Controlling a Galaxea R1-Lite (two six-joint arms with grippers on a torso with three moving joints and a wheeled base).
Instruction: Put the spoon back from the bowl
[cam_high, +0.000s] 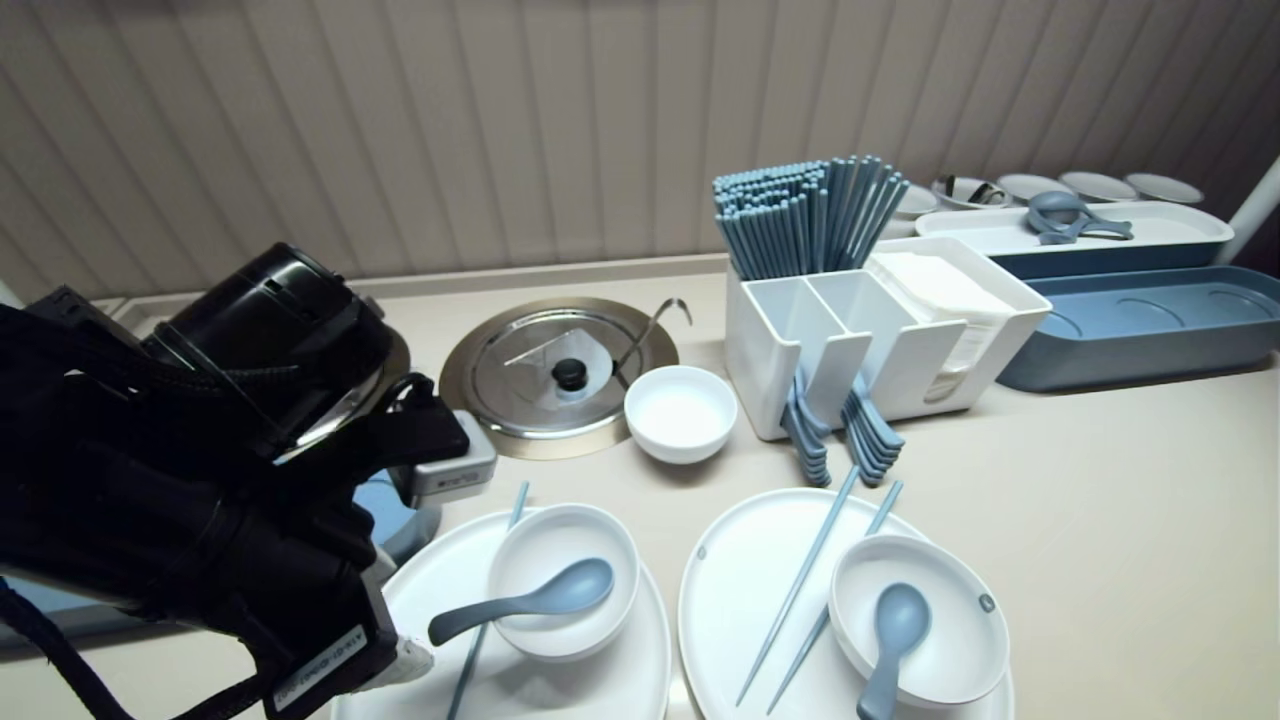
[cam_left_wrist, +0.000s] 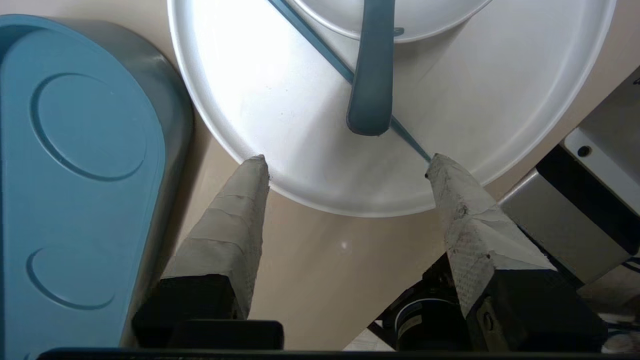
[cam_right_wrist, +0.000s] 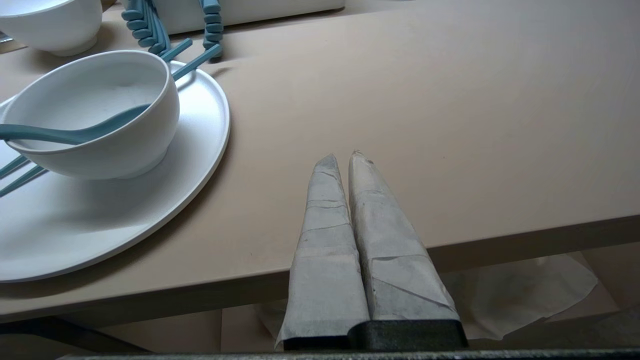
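A white sticker (cam_high: 318, 668) is carried on the wrist behind the left gripper (cam_left_wrist: 346, 160), but its print cannot be read. The tape-wrapped, wedge-shaped fingers (cam_left_wrist: 235, 225) are spread wide and nothing is pinched between them. They are held over the near rim of a smooth white oval plate (cam_left_wrist: 280, 115). Just outside one finger, a matte blue tray (cam_left_wrist: 75, 150) with a rounded end and ring-shaped recesses is seen close beside the plate. Ahead of the gap between the fingers lies the blunt handle of a blue-grey spoon (cam_left_wrist: 372, 75), whose other end is rested in a white bowl (cam_left_wrist: 425, 20) farther ahead on the plate. A thin blue chopstick (cam_left_wrist: 320, 47) is laid across the plate under that handle, and its end is met by the other fingertip. Farther right, the right gripper (cam_right_wrist: 342, 155) is held above the edge of the plain beige table (cam_right_wrist: 450, 100), its taped fingers pressed together on nothing. Beside it, apart, a second plate (cam_right_wrist: 100, 225) is set with a rounded second bowl (cam_right_wrist: 100, 145), whose rim bears a small round mark that cannot be read.
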